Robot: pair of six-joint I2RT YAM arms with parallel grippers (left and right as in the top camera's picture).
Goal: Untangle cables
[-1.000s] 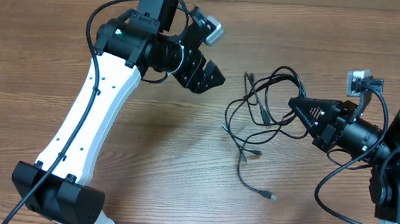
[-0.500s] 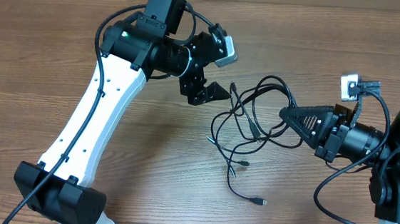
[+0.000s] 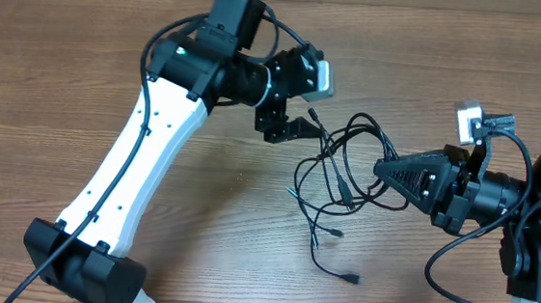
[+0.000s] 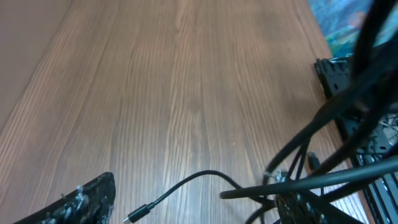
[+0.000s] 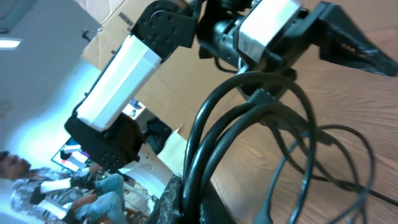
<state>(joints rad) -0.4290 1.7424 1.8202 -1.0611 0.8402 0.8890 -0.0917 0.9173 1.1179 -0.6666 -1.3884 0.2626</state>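
Note:
The cables (image 3: 326,191) are a loose tangle of thin black cords hanging above the wooden table between my two arms. My right gripper (image 3: 379,167) is shut on a bundle of their strands at the tangle's right side. In the right wrist view those cables (image 5: 214,121) rise from between the clamped fingers (image 5: 176,198). My left gripper (image 3: 295,127) stands open at the tangle's upper left edge. Seen from the left wrist, one cable (image 4: 205,177) with a plug end (image 4: 140,213) lies between the wide-apart fingers (image 4: 81,200), and other strands cross at the right one.
One loose cable tail ends in a plug (image 3: 350,277) toward the table's front. The bare wooden table (image 3: 53,86) stretches to the left. Beyond the table, the right wrist view shows cardboard boxes (image 5: 124,18) and a seated person (image 5: 37,186).
My left gripper has swung right and forward to the tangle's edge. My right gripper has moved forward and slightly left, dragging the cables with it.

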